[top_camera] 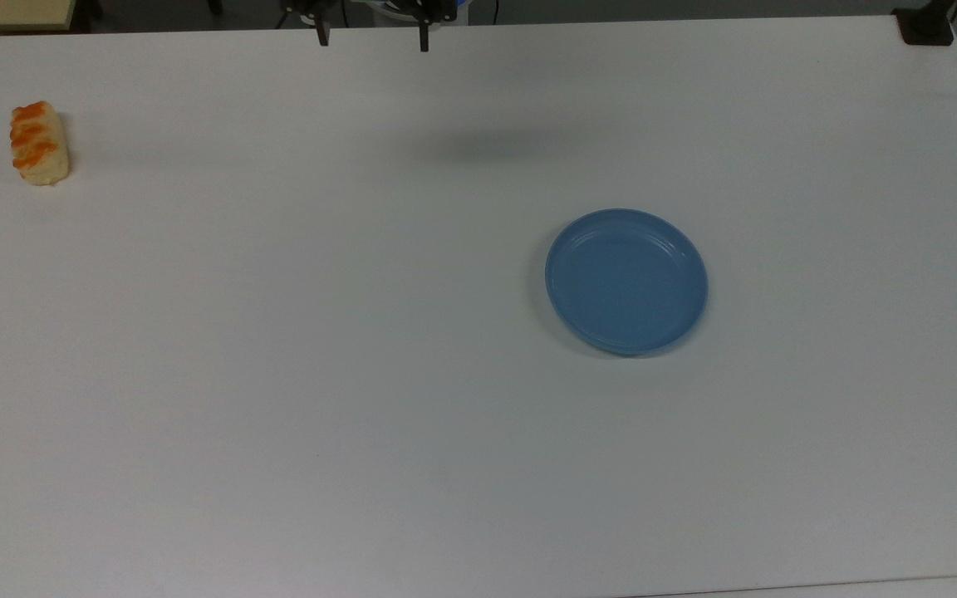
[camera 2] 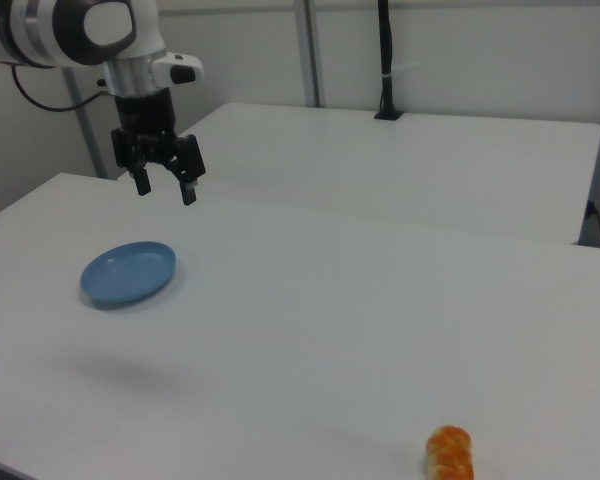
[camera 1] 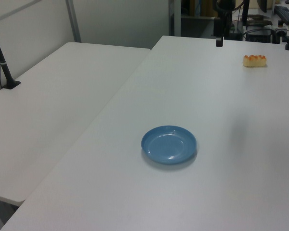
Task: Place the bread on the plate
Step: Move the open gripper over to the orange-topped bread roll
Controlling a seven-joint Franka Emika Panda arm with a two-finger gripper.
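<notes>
Tool (camera 2: 164, 186) up in the air above the white tabletop (top_camera: 362, 374), fingers spread wide apart, nothing between them. In the right view, hanging from the white-and-black arm (camera 2: 75, 30), whose upper part is cut off by the frame's top-left corner. In the top view, just two dark fingertips (top_camera: 424, 40) poking in at the top edge, rest of tool (top_camera: 372, 40) cropped out. In the left view, tool (camera 1: 219, 40) seen edge-on at the far end of the tabletop, fingers lined up one behind the other, so gap not readable there; upper part lost against dark clutter behind.

Bread (top_camera: 38, 142) well apart from tool, far toward the top view's left, lying flat on the tabletop near that edge, orange stripes up. In the right view, bread (camera 2: 449, 455) at the bottom edge, lower end cropped, far toward the right view's right of the tool. In the left view, bread (camera 1: 255, 60) small, a bit right of and nearer than the tool.

Blue plate (top_camera: 626, 281) flat on the tabletop, holding nothing, below and toward the top view's right of the tool, well apart from bread. In the right view, plate (camera 2: 128, 272) under and slightly left of the tool, seen at a shallow angle. Ridged rim visible in the left view (camera 1: 169, 144).

Faint soft shadow (top_camera: 487, 148) on the tabletop below the tool, edges hard to make out.
</notes>
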